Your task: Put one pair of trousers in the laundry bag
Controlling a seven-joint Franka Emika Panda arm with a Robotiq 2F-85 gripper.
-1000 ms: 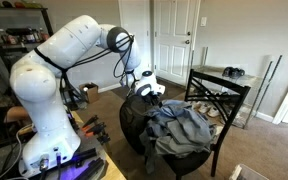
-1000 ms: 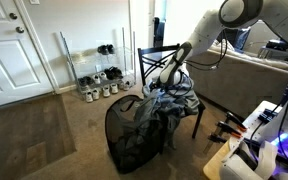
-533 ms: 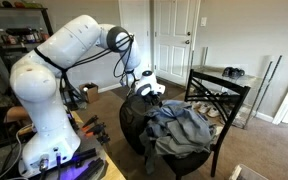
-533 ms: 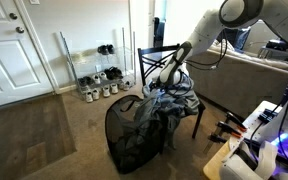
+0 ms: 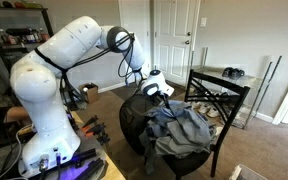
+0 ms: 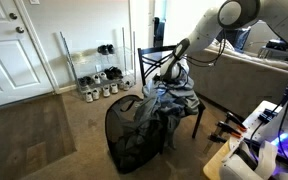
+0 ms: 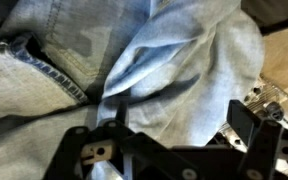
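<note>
End effector [image 5: 154, 88] is above the far-left edge of the clothes pile [image 5: 181, 124], jaws spread wide and nothing between them. In the wrist view only the two dark fingers [image 7: 246, 125] show at the bottom edge, cut off by the frame, and the cloth sits below them. That view is filled with denim [image 7: 34, 70] showing a stitched seam, plus a paler blue cloth [image 7: 194, 60] folded over it. Can't tell whether they're one garment or two. In both exterior views the pile covers the chair [image 5: 220, 92] seat. Individual trousers can't be picked out at this resolution. Laundry bag [image 5: 132, 122] stands on the carpet against the chair, left of it here, with its right side hidden by hanging cloth. In an exterior view the laundry bag [image 6: 122, 140] is nearest the camera and grey cloth drapes over its rim. How much lies inside is unclear through the mesh.
</note>
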